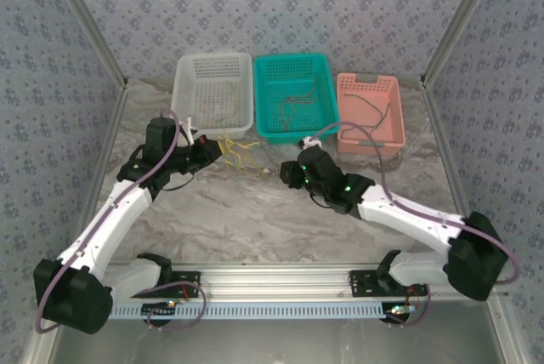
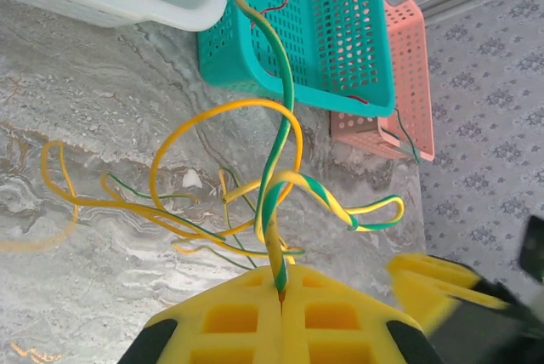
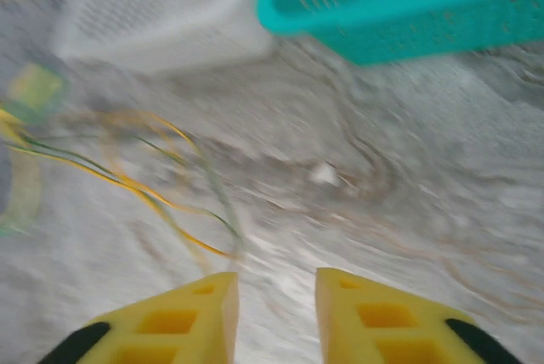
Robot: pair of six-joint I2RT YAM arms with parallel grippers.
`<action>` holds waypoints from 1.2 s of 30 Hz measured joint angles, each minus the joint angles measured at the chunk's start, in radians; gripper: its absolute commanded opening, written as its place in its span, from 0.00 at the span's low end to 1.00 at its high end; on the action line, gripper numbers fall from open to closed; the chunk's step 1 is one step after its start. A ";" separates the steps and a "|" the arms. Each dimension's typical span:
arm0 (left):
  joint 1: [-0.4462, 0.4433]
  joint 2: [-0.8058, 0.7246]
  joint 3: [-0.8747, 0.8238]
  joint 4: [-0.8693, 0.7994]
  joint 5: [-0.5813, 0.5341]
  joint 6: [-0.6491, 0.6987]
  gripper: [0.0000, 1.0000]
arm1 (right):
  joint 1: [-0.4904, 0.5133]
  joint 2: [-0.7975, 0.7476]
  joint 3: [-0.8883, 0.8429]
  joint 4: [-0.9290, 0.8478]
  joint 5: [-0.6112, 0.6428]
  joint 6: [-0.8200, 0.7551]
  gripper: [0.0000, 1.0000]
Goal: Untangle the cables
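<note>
Bright, even light, soft shadows; the right wrist view smeared by motion blur, the others sharp

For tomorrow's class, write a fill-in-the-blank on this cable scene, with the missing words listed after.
The left pincer is shut on a yellow-and-____ striped cable.
The right pincer stands open and holds ____.
The teal basket stands between the white basket and the ____ one.
Missing words: green; nothing; pink.
</note>
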 measured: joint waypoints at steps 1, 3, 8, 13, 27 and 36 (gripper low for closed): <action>-0.004 -0.005 -0.008 0.009 0.000 0.000 0.00 | 0.000 -0.020 0.000 0.026 -0.005 0.025 0.53; -0.013 -0.014 -0.024 0.029 0.000 0.000 0.00 | -0.005 -0.037 0.001 0.090 -0.027 0.098 0.56; -0.034 -0.027 -0.042 0.063 0.000 0.000 0.00 | -0.030 0.063 0.039 0.188 -0.111 0.265 0.53; -0.062 -0.034 -0.047 0.072 0.000 0.024 0.00 | -0.051 0.161 0.078 0.210 -0.190 0.358 0.48; -0.077 -0.101 -0.054 0.099 -0.023 0.436 0.00 | -0.315 0.188 0.394 -0.218 -0.636 -0.108 0.43; -0.109 -0.079 -0.079 0.203 0.005 0.554 0.00 | -0.230 0.359 0.464 -0.293 -0.791 -0.264 0.40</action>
